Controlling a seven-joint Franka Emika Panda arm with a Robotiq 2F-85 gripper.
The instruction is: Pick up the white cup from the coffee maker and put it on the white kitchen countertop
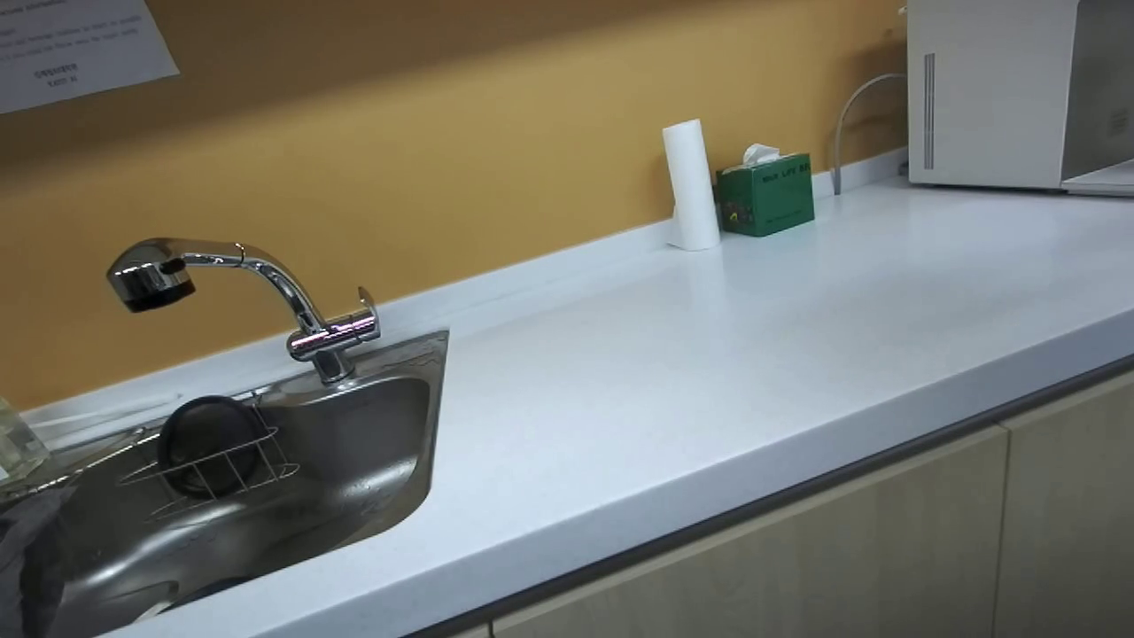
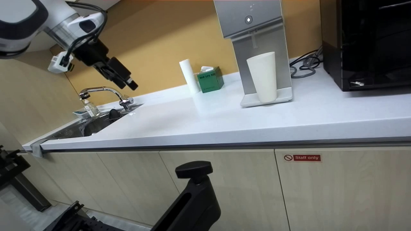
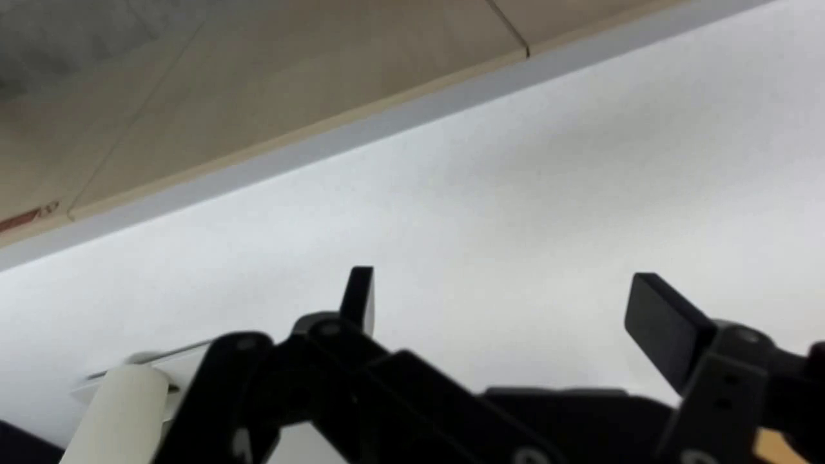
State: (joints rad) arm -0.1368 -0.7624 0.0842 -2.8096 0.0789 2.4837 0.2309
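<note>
The white cup [image 2: 265, 77] stands upright on the base tray of the coffee maker [image 2: 236, 17], which is a grey-fronted boxy dispenser here. In the other exterior view the coffee maker's pale side [image 1: 992, 97] stands at the right edge, and the cup does not show. My gripper [image 2: 127, 84] hangs in the air above the white kitchen countertop [image 2: 167, 118], between the sink and the coffee maker, apart from the cup. In the wrist view the gripper [image 3: 501, 303] is open with nothing between its fingers. The cup [image 3: 119, 412] shows at the lower left, partly cut off.
A white paper roll [image 1: 693, 186] and a green tissue box [image 1: 766, 195] stand by the wall. A steel sink [image 1: 372, 434] with a faucet [image 1: 283, 283] lies at one end. A black appliance [image 2: 369, 45] and cables [image 2: 306, 64] are beyond the coffee maker. A black stand [image 2: 196, 199] is in the foreground.
</note>
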